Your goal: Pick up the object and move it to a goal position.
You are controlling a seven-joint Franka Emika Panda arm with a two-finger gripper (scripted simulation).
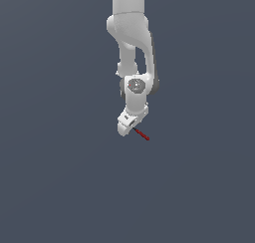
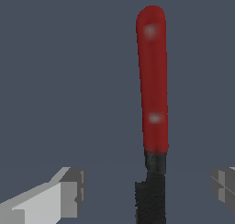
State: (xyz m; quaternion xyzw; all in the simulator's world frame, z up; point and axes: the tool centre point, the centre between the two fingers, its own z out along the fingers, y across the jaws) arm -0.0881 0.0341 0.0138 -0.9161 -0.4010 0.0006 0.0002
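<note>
Just below the centre of the exterior view, the gripper point(image 1: 130, 127) is seen at the end of the white arm point(image 1: 130, 38), with the object point(image 1: 142, 135) poking out toward the lower right from its tip, red end outward. Up close in the wrist view, the object point(image 2: 153, 81) sits between the two grey fingertips point(image 2: 69, 191), black end nearest the camera; a clear gap shows on both sides, so the gripper is spread wide and nothing looks clamped
</note>
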